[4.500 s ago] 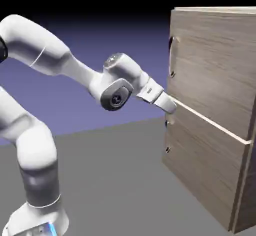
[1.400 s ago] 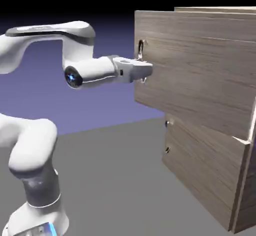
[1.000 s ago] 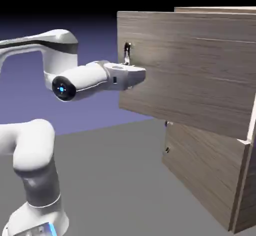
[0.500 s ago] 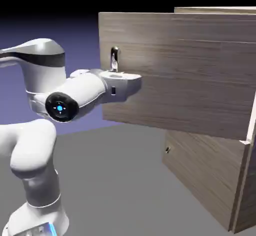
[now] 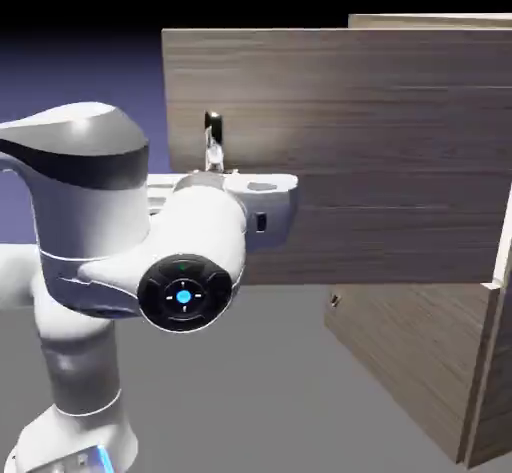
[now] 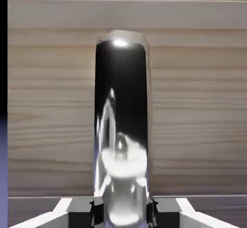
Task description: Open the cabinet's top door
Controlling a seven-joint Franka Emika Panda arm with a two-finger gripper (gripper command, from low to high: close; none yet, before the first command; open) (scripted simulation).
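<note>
Our gripper [image 6: 123, 215] grips the silver handle [image 6: 121, 126] near the left edge of the open top door [image 5: 370, 161].

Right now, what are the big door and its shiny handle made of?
The door looks like wood with a dull, smooth finish: grey-brown streaks of grain run across it. The handle looks like polished metal, maybe chrome, because it shows bright glints and mirror-like dark patches. It could be shiny plastic, though; looks alone can't settle that.
</note>
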